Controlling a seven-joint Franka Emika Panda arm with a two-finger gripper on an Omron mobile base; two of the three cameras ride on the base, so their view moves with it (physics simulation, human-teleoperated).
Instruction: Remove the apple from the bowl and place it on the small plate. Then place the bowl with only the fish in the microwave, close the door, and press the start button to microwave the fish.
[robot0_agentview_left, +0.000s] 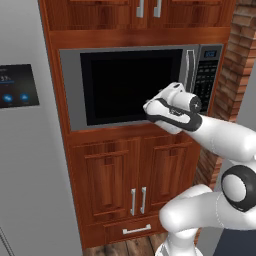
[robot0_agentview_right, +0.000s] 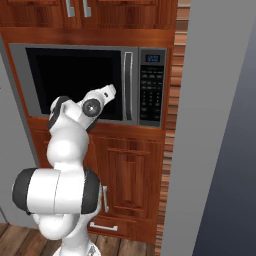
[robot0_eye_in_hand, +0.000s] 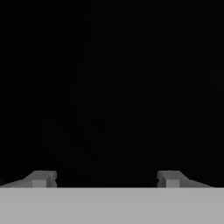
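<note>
Facing the microwave (robot0_agentview_left: 135, 85) upper centre, door (robot0_agentview_left: 132, 86) shut, hand before its lower right | right base: keypad (robot0_agentview_right: 151, 93) centre-right, handle (robot0_agentview_right: 128, 85) beside the hand | hand: gripper (robot0_eye_in_hand: 106, 178) fingertips wide apart, holding nothing, against black glass.

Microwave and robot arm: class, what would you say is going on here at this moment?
The white arm reaches up to the built-in microwave, its hand close to the black window of the door, which looks shut. In the hand view the pincer stands open with nothing between its fingertips, facing blackness. The keypad panel to the right of the door's handle is untouched.
</note>
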